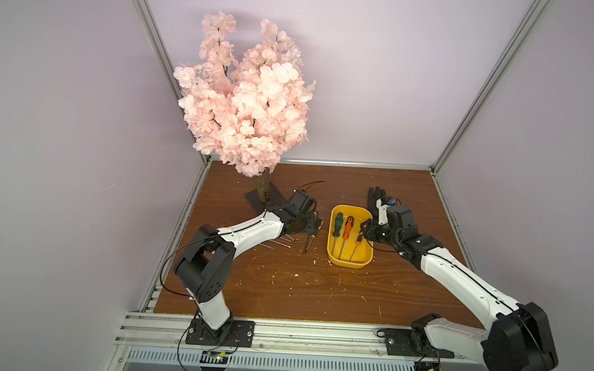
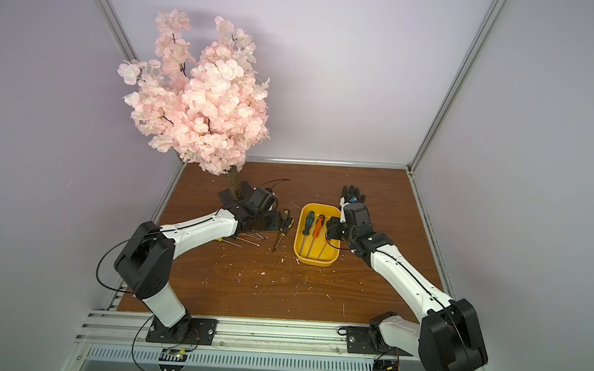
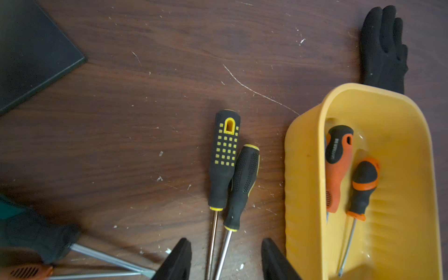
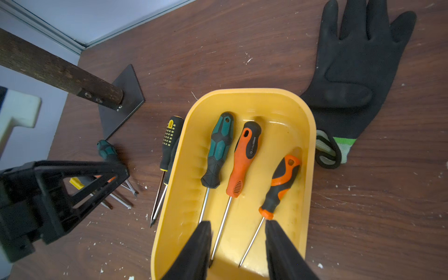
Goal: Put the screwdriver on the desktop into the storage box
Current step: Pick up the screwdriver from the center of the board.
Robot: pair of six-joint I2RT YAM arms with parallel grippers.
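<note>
The yellow storage box (image 1: 349, 264) (image 2: 314, 262) stands right of centre on the brown desktop (image 1: 300, 287). In it lie a green screwdriver (image 4: 219, 150), an orange one (image 4: 243, 160) and a small orange-black one (image 4: 281, 181). Two black-yellow screwdrivers (image 3: 224, 157) (image 3: 242, 186) lie side by side just left of the box. My left gripper (image 3: 225, 240) is open low over them, its jaws on either side of both shafts and apart from them. Over the box's right edge my right gripper (image 4: 238, 221) is open and holds nothing.
Several more screwdrivers (image 1: 282, 243) lie partly under the left arm. A pink blossom tree (image 1: 244, 96) on a black base plate (image 1: 253, 199) stands at the back left. A black glove (image 1: 375, 197) lies behind the box. Aluminium rails (image 1: 190, 205) edge the board.
</note>
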